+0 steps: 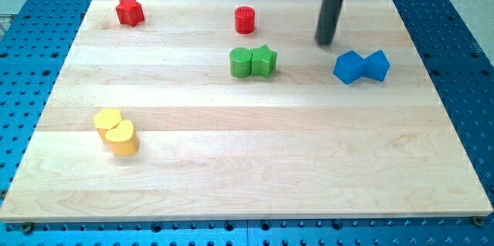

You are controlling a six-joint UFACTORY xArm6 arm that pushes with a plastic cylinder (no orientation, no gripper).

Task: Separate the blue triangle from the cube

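- Hovering at the upper right of the frame, my tip point(326, 42) touches the wooden board point(247, 176) and touches no block; being a bare rod, it has nothing to open or close and holds nothing.
- Just below and to the right of the tip sit the two blue blocks, near it but clear of it: the blue cube point(350, 68) on the view's left of the pair and the blue triangle point(377, 65) on its right. At this size the shapes are hard to tell apart, so which is which is my best reading.
- The two blue pieces are touching, side by side, so by my judgement the separation has not begun; all of the task is left.
- To split them, the tip would probably need to get between them or push one away from its outer side.
- Further out, toward the upper middle, a green cylinder point(241, 62) and a green star point(264, 61) stand touching, with a red cylinder point(245, 19) above them.
- A red star point(130, 11) lies at the upper left.
- Two yellow blocks point(116, 131) sit together at the lower left, well apart from everything else.
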